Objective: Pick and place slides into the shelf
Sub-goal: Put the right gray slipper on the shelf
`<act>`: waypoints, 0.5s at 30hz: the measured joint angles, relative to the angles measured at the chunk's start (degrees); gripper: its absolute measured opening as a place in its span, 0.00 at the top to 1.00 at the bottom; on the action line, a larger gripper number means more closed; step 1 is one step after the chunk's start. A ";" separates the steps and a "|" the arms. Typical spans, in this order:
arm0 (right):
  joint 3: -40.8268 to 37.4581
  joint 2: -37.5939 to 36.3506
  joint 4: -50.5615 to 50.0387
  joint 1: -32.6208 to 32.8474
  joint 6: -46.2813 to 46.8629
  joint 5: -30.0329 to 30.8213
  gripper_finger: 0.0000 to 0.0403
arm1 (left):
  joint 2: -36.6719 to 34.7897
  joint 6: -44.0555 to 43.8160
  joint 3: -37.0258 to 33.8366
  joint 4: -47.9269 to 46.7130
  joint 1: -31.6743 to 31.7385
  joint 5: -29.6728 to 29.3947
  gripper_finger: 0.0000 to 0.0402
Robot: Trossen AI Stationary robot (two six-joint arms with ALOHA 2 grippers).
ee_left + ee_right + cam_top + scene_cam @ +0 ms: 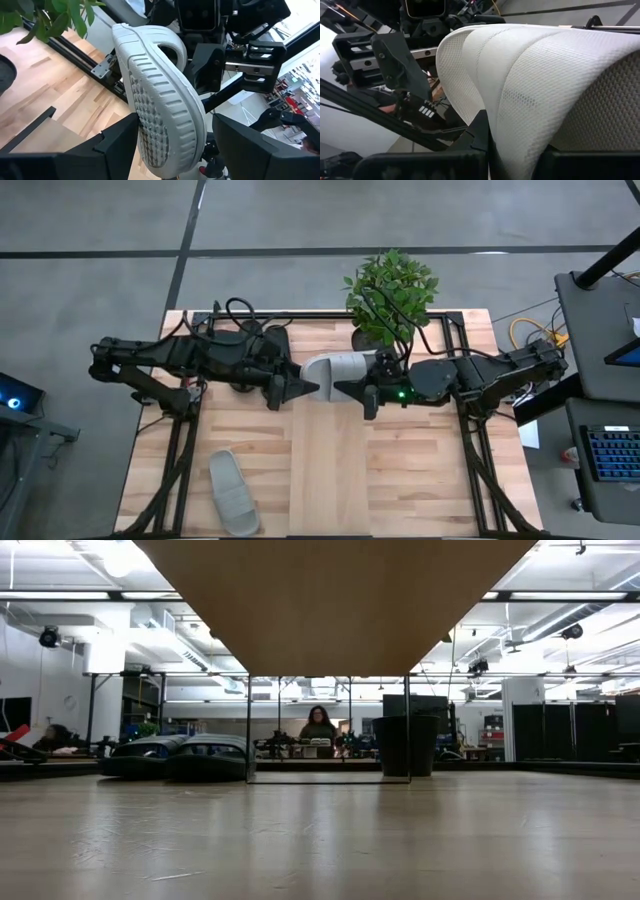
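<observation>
Over table (330, 470), right hand (372, 392) (shut) grips slide (338, 368).

Between my two hands, over the middle of the surface (330, 470), hangs a slide (340, 372). My right hand (352, 390) is at its right end, my left hand (300, 387) at its left end, fingers (120, 145) on either side of the sole. Behind the slide, at the surface's far edge, stands a plant (390, 295). Another slide (232, 492) lies on the surface near its front left corner. Two more slides (180, 757) sit side by side at the far left, under the shelf (330, 600).
</observation>
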 joint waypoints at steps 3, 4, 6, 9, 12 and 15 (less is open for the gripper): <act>0.00 -0.01 -0.08 -0.14 -0.05 0.02 0.98 | 0.00 0.00 0.00 -0.08 0.00 -0.67 0.42; 0.00 -0.01 -0.04 -0.15 -0.12 0.02 0.98 | 0.00 0.01 -0.01 -0.08 0.00 -0.76 0.43; 0.00 -0.02 0.04 -0.15 -0.44 0.02 0.98 | 0.00 0.00 0.01 -0.09 0.00 -0.77 0.49; 0.00 -0.04 0.07 -0.13 -0.56 -0.15 0.98 | 0.00 0.06 0.01 -0.23 0.00 -0.79 0.62; 0.00 -0.11 -0.03 -0.13 -0.64 -0.09 0.97 | -0.02 0.44 -0.01 -0.60 0.02 -1.19 0.76; 0.00 -0.14 -0.04 -0.13 -0.63 0.06 0.97 | -0.04 0.61 -0.01 -0.69 0.04 -1.41 0.89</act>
